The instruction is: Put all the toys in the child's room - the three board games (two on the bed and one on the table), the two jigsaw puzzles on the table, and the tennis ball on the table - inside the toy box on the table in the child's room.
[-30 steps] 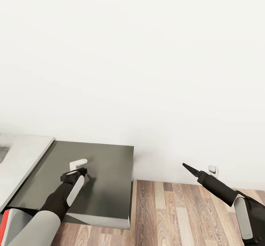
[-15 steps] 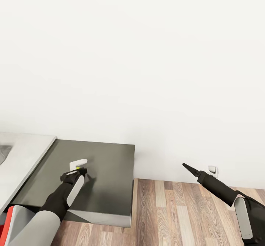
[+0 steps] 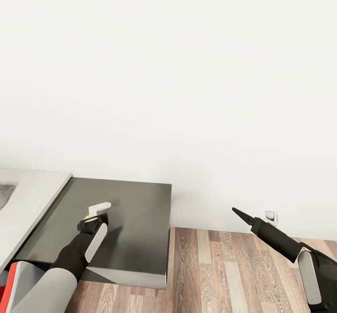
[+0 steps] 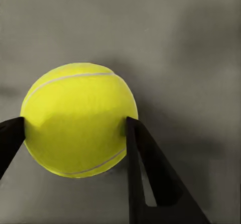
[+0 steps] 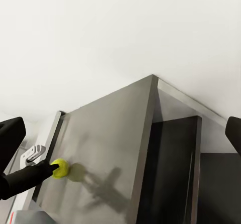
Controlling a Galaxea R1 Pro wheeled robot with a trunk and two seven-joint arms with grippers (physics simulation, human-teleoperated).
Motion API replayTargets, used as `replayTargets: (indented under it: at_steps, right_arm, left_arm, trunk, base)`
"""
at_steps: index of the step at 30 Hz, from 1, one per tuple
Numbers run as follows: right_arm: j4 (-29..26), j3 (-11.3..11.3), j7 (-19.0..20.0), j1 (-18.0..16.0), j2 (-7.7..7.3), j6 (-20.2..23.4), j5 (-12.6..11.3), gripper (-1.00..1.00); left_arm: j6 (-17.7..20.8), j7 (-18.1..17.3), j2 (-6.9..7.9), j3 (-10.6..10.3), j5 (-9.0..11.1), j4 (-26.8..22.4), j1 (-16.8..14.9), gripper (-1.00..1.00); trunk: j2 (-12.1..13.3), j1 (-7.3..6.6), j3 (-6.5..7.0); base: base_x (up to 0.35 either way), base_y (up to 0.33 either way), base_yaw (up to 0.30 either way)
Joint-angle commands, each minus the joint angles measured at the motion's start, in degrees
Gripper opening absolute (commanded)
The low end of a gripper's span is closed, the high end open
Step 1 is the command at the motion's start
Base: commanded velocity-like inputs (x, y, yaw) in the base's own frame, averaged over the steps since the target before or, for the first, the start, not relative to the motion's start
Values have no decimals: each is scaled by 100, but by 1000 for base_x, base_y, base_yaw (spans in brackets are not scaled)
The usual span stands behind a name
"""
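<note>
Between frames our tennis ball (image 4: 79,119) has barely shifted over the dark-grey cabinet (image 3: 135,219); it sits between the fingers of our left gripper (image 3: 93,220), which presses both its sides. Our right gripper (image 3: 239,213) hangs above the wood floor (image 3: 224,275), beside that cabinet, fingers spread wide. We'd keep the squeeze firm and lift straight.
</note>
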Motion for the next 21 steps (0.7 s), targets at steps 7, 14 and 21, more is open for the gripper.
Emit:
replayTargets:
  at_steps: [7,14,21]
  right_arm:
    - [-1,-5,9,-5,0,33,-16,100]
    - [-1,-5,9,-4,0,33,-16,100]
    - [-1,-5,9,-7,0,33,-16,100]
  left_arm:
    - [22,52,8,-32,43,-8,-4,-100]
    - [22,52,5,-32,43,-8,-4,-100]
    - [22,52,8,-37,43,-8,-4,-100]
  trunk:
    - [-11,3,-10]
    - [-11,3,-10]
    - [-11,3,-10]
  base:
    - [0,0,0]
    - [0,0,0]
    - [0,0,0]
